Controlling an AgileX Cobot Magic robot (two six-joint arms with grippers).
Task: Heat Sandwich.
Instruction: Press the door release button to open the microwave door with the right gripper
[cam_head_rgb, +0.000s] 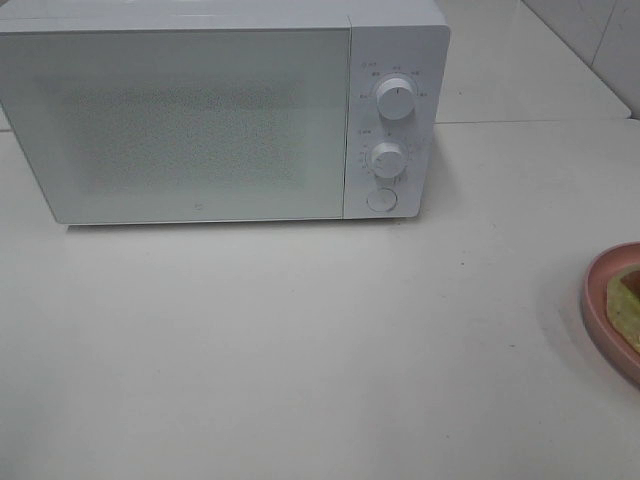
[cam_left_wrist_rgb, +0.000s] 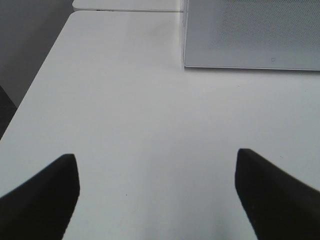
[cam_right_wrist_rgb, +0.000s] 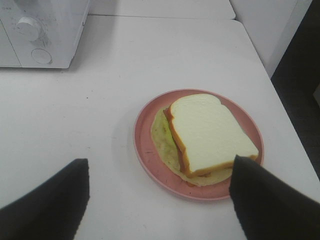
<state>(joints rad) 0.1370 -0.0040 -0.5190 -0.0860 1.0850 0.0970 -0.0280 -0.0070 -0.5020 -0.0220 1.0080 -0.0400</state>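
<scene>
Pink plate (cam_right_wrist_rgb: 142, 146) holds sandwich (cam_right_wrist_rgb: 210, 132); left end effector (cam_left_wrist_rgb: 155, 155) and right end effector (cam_right_wrist_rgb: 160, 161) gape wide, empty.

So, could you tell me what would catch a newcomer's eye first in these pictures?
The white microwave, its door shut, dominates the back of the table. To its front right, the white-bread sandwich lies on a round pink plate, just ahead of the open right pincer.

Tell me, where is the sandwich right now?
The sandwich lies on the pink plate at the right edge of the overhead view, to the right of the white microwave.
</scene>
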